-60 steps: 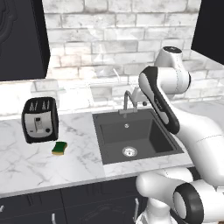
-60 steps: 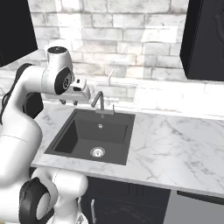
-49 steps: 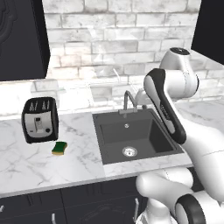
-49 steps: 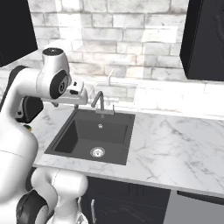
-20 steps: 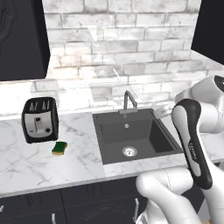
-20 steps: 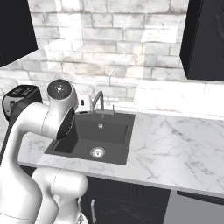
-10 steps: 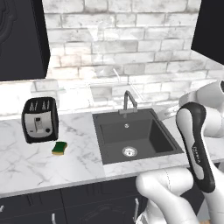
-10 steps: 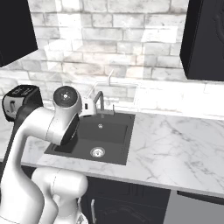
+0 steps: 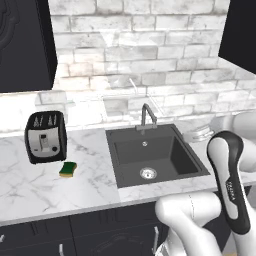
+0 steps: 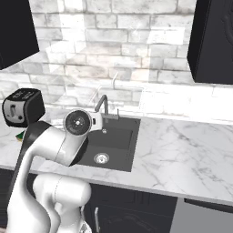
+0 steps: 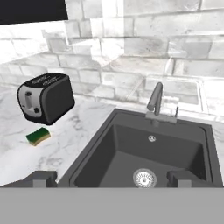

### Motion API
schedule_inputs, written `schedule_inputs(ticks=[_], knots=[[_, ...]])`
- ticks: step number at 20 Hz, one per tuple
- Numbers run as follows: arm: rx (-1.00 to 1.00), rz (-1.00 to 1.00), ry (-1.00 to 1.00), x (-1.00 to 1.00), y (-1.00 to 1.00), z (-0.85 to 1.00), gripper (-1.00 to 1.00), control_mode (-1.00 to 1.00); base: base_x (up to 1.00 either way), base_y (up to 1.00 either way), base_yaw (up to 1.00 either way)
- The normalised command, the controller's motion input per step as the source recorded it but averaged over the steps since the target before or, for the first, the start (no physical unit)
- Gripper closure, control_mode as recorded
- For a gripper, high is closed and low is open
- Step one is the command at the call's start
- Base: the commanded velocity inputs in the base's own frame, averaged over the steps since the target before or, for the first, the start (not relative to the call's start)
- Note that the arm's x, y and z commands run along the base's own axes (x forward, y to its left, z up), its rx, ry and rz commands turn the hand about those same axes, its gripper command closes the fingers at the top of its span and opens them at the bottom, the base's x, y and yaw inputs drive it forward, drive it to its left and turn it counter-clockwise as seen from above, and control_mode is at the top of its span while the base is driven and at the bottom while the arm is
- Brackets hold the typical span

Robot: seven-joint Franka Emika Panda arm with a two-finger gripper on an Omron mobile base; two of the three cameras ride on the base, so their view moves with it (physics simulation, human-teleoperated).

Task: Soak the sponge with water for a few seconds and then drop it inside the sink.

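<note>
Sponge (image 9: 68, 169) lay on marble counter (image 9: 30, 187) just in front of toaster (image 9: 45, 136), left of sink (image 9: 156, 154) in left base view. Right base view: tap (image 10: 102, 105) behind the basin, bare counter stretching right. Hand view: gripper (image 11: 111, 177) spread wide, empty, over sink's near rim, sponge well left.

Sponge (image 9: 67, 169): yellow body, dark green top. Sink (image 9: 125, 165): matte dark grey basin, silver round drain (image 9: 147, 173), grey metal tap (image 9: 147, 116). Toaster (image 9: 45, 136): black with silver face. Desk (image 9: 35, 187): white marble, grey veining. Wall (image 9: 140, 55): whitish-grey brick. Upper cabinets (image 9: 25, 45): black.
</note>
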Motion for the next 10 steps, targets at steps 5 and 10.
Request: schedule_inputs(ticks=[5, 10], knots=[[0.06, 0.04, -0.11, 0.00, -0.03, -0.02, -1.00, -1.00, 0.00, 0.00, 0.00], [0.02, 0.08, -0.09, 0.00, -0.02, 0.00, -1.00, -1.00, 0.00, 0.00, 0.00]])
